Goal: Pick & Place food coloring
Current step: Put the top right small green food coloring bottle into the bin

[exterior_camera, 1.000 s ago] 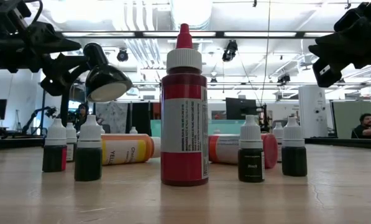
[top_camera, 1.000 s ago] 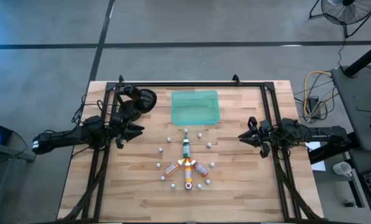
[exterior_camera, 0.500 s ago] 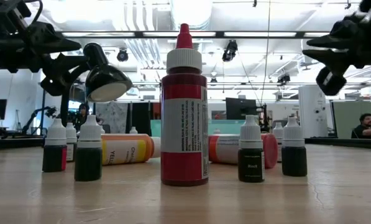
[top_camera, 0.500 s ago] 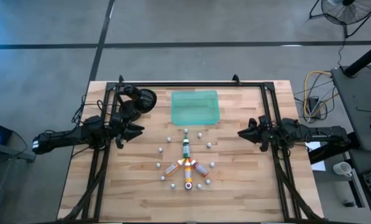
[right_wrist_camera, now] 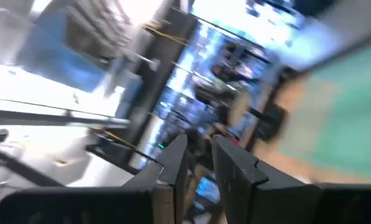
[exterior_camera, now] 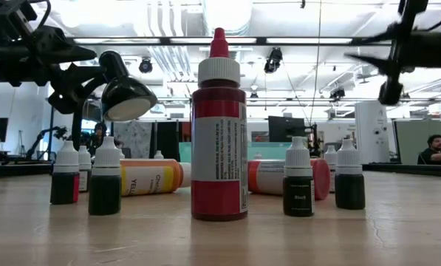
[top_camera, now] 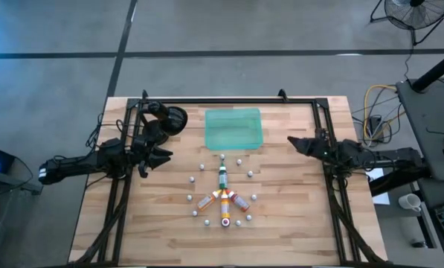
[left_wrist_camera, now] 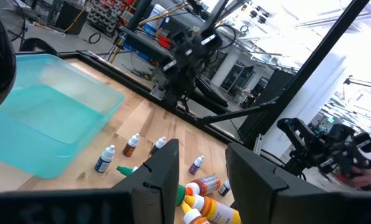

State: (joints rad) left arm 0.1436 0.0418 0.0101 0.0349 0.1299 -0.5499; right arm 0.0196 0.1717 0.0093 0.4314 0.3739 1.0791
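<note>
The food coloring sits at the table's middle. A green bottle (top_camera: 222,176) lies flat, pointing at the tray. An orange-yellow one (top_camera: 206,201) and a red-orange one (top_camera: 240,202) also lie on their sides. A red bottle (exterior_camera: 219,140) stands upright nearest the table's near edge. Several small white-capped bottles (top_camera: 201,167) stand in a ring around them. My left gripper (top_camera: 166,155) hovers open, left of the group, and the bottles show beyond its fingers (left_wrist_camera: 201,152). My right gripper (top_camera: 290,140) hangs open in the air to their right, and its wrist view (right_wrist_camera: 199,146) is blurred.
A translucent green tray (top_camera: 234,128) rests on the table beyond the bottles, toward the far edge. A black lamp head (top_camera: 174,119) stands near my left arm. A black frame (top_camera: 229,102) runs along the table's far and side edges. Bare wood lies between each gripper and the bottles.
My right gripper has moved up and toward the table's far edge and has turned about its own axis. The left arm and the bottles have kept still.
</note>
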